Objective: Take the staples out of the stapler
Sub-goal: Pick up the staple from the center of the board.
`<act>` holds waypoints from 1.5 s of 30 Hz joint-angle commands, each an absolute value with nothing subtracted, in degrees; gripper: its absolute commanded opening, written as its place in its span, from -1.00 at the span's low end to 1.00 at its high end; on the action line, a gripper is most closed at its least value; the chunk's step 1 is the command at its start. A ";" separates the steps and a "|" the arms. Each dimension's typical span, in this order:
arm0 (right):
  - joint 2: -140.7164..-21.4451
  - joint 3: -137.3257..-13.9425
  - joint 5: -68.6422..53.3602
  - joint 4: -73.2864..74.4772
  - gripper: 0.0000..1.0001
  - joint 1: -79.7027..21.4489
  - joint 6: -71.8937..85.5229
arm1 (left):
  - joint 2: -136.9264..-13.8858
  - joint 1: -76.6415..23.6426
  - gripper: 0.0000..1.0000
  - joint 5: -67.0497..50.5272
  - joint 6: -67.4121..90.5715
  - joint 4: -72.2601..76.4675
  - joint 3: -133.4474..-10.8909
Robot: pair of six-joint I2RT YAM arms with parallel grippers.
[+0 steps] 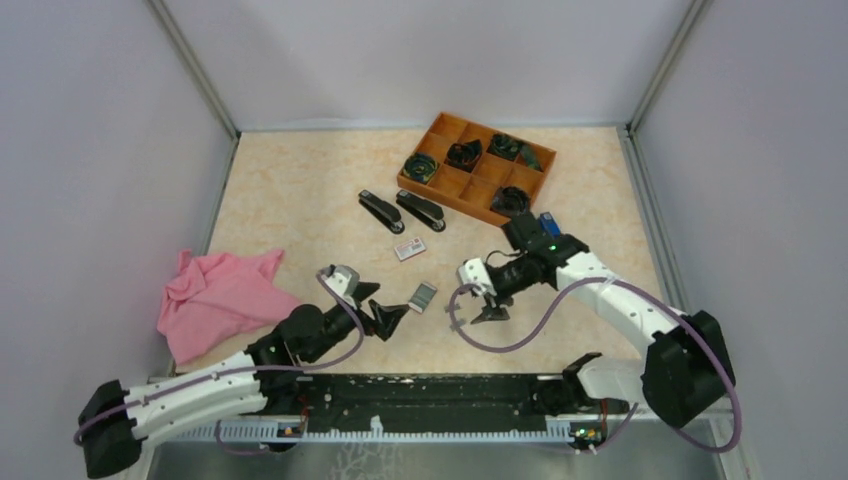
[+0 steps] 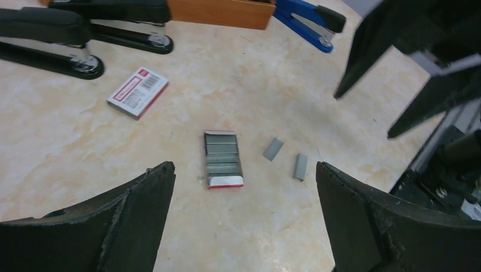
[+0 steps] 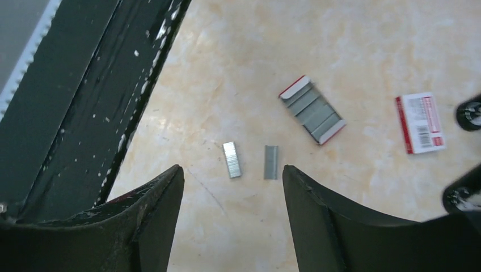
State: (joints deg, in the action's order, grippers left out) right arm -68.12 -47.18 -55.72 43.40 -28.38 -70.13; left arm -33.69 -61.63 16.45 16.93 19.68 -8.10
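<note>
Two loose staple strips (image 3: pixel 232 159) (image 3: pixel 271 162) lie on the table just ahead of my right gripper (image 3: pixel 232 169), which is open and empty above them. They also show in the left wrist view (image 2: pixel 273 148) (image 2: pixel 300 166). An open red-edged tray of staple strips (image 2: pixel 223 158) lies in front of my left gripper (image 2: pixel 244 169), which is open and empty. In the top view the left gripper (image 1: pixel 385 312) and right gripper (image 1: pixel 488 305) face each other across this tray (image 1: pixel 423 296). Two black staplers (image 1: pixel 380 210) (image 1: pixel 420 210) lie farther back. A blue stapler (image 2: pixel 309 20) lies near the orange organiser.
A small white and red box (image 1: pixel 408 248) lies between the staplers and the staple tray. An orange organiser (image 1: pixel 470 205) with black items stands at the back right. A pink cloth (image 1: pixel 220 295) lies at the left. A black rail (image 1: pixel 400 395) runs along the near edge.
</note>
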 commanded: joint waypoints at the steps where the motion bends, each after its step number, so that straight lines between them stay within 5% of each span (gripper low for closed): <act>1: -72.80 -51.25 -45.82 46.20 0.25 -35.38 -76.33 | -32.97 -54.12 0.96 15.33 22.33 13.80 -8.28; 7: -78.48 -51.56 -37.82 40.95 0.06 -43.33 -71.97 | -39.53 -40.09 0.72 3.28 24.49 14.42 -9.99; 15: -84.69 -51.77 -27.79 34.26 -0.13 -50.10 -64.01 | -46.92 -37.36 0.37 0.17 24.54 17.11 -10.30; 45: -91.80 -53.42 -19.27 35.26 -0.45 -54.93 -62.60 | -47.22 -37.18 0.34 -4.03 26.22 18.28 -7.64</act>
